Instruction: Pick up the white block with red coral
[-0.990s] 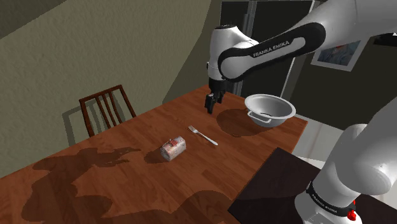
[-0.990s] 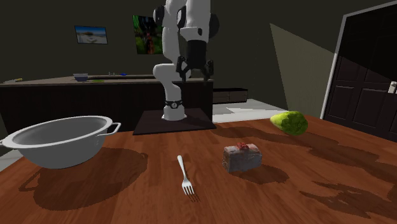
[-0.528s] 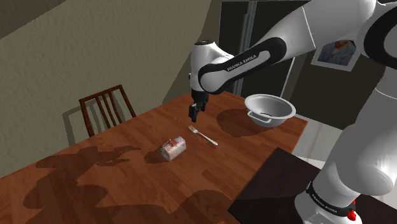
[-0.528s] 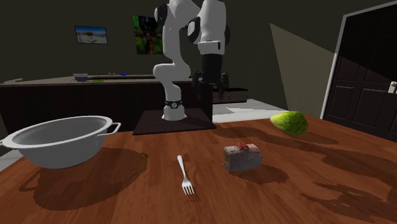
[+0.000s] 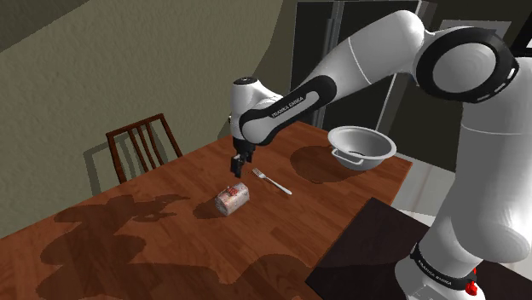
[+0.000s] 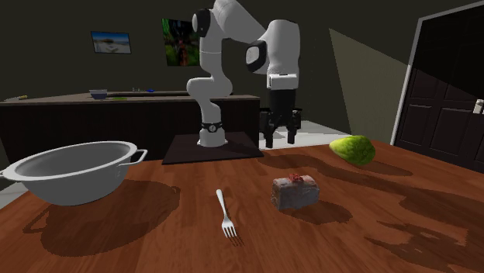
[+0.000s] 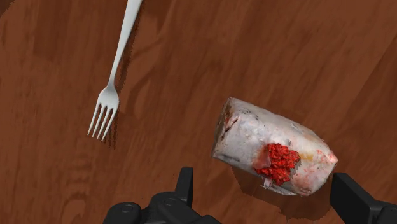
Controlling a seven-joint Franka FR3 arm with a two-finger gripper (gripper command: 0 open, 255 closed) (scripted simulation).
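Note:
The whitish block (image 5: 232, 199) with a red coral patch lies on its side on the wooden table (image 5: 170, 230), beside a fork. From the second exterior view the block (image 6: 295, 191) rests right of the fork. My black gripper (image 5: 239, 166) hangs open above the block, a little toward the wall side, without touching it. In the second exterior view the gripper (image 6: 281, 139) hovers behind and above the block. Through the wrist camera the block (image 7: 273, 156) sits just ahead of the gripper (image 7: 266, 181), between the lines of the two spread fingers (image 7: 185, 184), red patch facing up.
A white fork (image 5: 271, 181) lies close to the block. A metal bowl (image 5: 362, 147) stands at the table's far end. A green lumpy object (image 6: 353, 149) rests on the table's right in the second exterior view. A wooden chair (image 5: 141, 145) stands by the wall.
The arm has swung from near the bowl across the table to the block and dropped lower. The block, fork and bowl have stayed put.

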